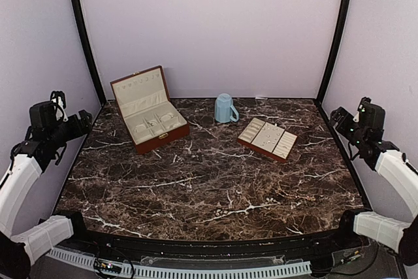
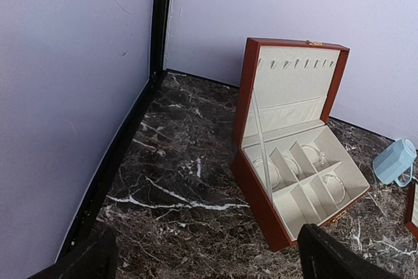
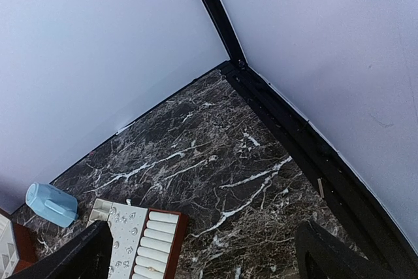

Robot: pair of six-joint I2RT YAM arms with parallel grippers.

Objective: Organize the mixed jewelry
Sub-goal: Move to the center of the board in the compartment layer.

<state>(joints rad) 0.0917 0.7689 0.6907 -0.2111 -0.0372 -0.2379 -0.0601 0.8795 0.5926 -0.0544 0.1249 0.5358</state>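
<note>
The mixed jewelry [image 3: 123, 228] shows as several tiny silvery specks on the middle panel of the flat cream slotted tray [image 1: 268, 139], right of centre. A few pale ring-like pieces [image 2: 321, 155] lie in the compartments of the open reddish-brown box [image 1: 149, 110] at the back left. My left gripper [image 1: 83, 122] hangs open and empty at the table's left edge, facing the box; its dark fingertips [image 2: 330, 256] frame bare marble. My right gripper [image 1: 336, 117] hangs open and empty at the right edge, apart from the tray [image 3: 153, 243].
A light blue mug [image 1: 225, 109] stands at the back centre between box and tray, and shows in both wrist views [image 2: 394, 161] [image 3: 51, 204]. Black frame posts and pale walls close in the dark marble table [image 1: 196, 187] on three sides.
</note>
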